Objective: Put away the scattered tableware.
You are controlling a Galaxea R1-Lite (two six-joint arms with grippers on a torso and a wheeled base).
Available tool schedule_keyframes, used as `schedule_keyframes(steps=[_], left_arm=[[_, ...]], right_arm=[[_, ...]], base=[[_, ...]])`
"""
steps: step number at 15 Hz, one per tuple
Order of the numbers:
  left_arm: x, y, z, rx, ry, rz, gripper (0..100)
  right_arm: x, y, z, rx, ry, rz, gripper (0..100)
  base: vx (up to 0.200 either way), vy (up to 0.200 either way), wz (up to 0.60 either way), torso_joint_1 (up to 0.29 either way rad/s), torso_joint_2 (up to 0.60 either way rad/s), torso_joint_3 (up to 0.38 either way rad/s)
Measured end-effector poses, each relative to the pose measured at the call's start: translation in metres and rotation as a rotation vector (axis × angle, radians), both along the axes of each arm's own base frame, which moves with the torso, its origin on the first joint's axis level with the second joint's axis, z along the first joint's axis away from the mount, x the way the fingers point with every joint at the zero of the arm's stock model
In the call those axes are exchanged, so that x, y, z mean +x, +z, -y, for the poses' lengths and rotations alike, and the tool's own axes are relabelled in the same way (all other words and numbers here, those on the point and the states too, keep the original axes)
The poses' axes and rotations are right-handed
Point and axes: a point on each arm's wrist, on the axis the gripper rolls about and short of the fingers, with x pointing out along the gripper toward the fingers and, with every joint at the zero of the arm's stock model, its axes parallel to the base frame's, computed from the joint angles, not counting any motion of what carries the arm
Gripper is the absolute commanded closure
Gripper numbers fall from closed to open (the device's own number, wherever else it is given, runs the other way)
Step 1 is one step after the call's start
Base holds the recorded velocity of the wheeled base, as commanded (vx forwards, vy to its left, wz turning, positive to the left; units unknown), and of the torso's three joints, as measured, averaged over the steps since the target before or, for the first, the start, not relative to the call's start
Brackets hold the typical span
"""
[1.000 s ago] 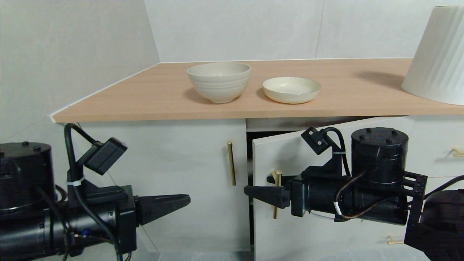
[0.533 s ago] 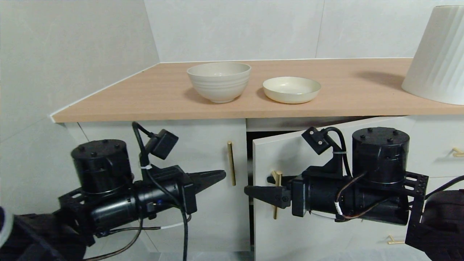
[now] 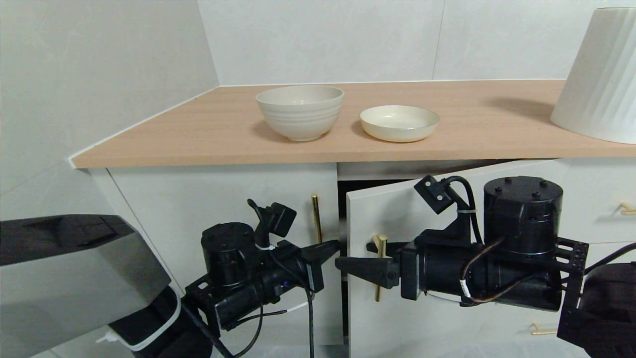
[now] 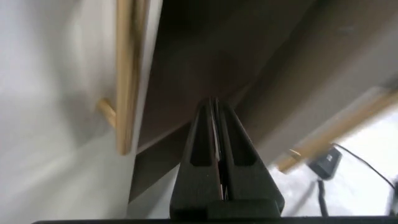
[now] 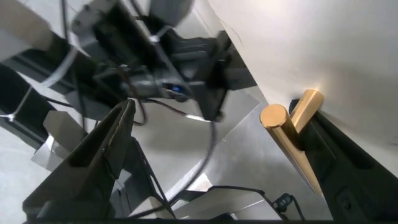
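Note:
A cream bowl [image 3: 300, 112] and a shallow cream dish [image 3: 399, 123] stand side by side on the wooden countertop [image 3: 198, 139]. Below it, the right cabinet door [image 3: 387, 308] stands slightly ajar. My right gripper [image 3: 355, 253] is open, its fingers astride that door's gold handle [image 3: 379, 266]; in the right wrist view the handle [image 5: 292, 124] rests against one finger [image 5: 336, 162]. My left gripper [image 3: 330, 247] is shut and empty, its tip at the dark gap between the two doors. In the left wrist view its closed fingers [image 4: 213, 124] point into that gap.
A large white lampshade [image 3: 601, 74] stands at the counter's right end. The left cabinet door [image 3: 223, 199] is closed, with a gold handle [image 3: 316, 223]. More gold pulls [image 3: 627, 209] sit on drawers at the far right. Tiled walls close in the left and back.
My left arm has swung right and forward, bringing its shut gripper from the lower left up to the gap between the doors. The right gripper has stayed on the handle.

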Motion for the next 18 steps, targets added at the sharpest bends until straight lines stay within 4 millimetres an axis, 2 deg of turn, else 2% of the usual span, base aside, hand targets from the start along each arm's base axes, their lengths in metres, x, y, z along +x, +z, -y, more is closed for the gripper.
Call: schedule_keyframes(steps=[4, 8, 11, 15, 18], left_arm=[[0.001, -0.007, 0.015, -0.031, -0.006, 0.048, 100], [-0.003, -0.014, 0.021, -0.026, -0.026, 0.039, 100], [-0.007, -0.012, 0.027, -0.040, -0.044, 0.059, 100], [-0.010, -0.009, 0.031, -0.045, -0.062, 0.067, 100], [-0.010, -0.004, 0.032, -0.048, -0.072, 0.069, 100]], right_arm=[[-0.001, -0.003, 0.001, -0.011, 0.002, 0.002, 0], [-0.003, -0.007, 0.004, -0.026, -0.001, -0.004, 0], [-0.002, -0.009, 0.013, -0.051, -0.021, 0.014, 0], [-0.006, -0.001, 0.026, -0.039, -0.044, 0.035, 0], [-0.018, -0.010, 0.038, -0.064, -0.051, 0.008, 0]], base=[[0.000, 0.000, 0.00, 0.000, 0.00, 0.000], [0.000, 0.000, 0.00, 0.000, 0.00, 0.000], [0.000, 0.000, 0.00, 0.000, 0.00, 0.000], [0.000, 0.000, 0.00, 0.000, 0.00, 0.000], [0.000, 0.000, 0.00, 0.000, 0.00, 0.000]])
